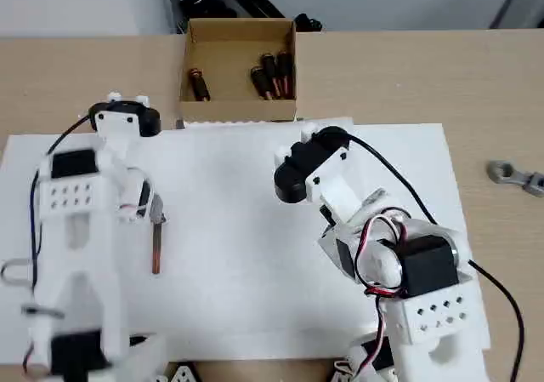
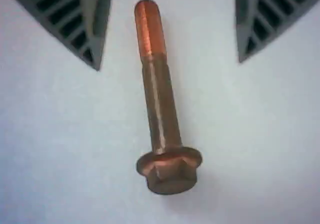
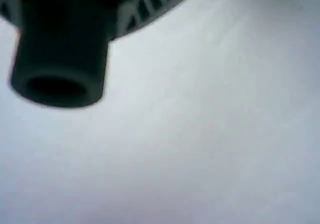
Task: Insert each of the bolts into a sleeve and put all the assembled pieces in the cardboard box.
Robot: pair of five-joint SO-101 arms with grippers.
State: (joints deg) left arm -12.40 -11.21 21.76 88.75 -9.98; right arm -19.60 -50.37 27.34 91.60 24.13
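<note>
A copper bolt (image 1: 156, 244) lies on the white mat (image 1: 246, 280), beside the left arm. In the left wrist view the bolt (image 2: 159, 109) has its threaded end between the two spread fingers of my left gripper (image 2: 168, 63), which is open and hangs above it without touching. My right gripper (image 1: 299, 171) is shut on a black sleeve (image 1: 286, 182), held just over the mat's middle. The sleeve (image 3: 60, 59) shows its hollow open end in the right wrist view. The cardboard box (image 1: 240, 110) stands at the mat's far edge with several assembled pieces (image 1: 272, 74) inside.
A metal wrench (image 1: 514, 175) lies on the wooden table at the far right. A wire loop (image 1: 15, 271) pokes out at the mat's left edge. Both arm bases stand at the near edge. Bare mat stretches between the two arms.
</note>
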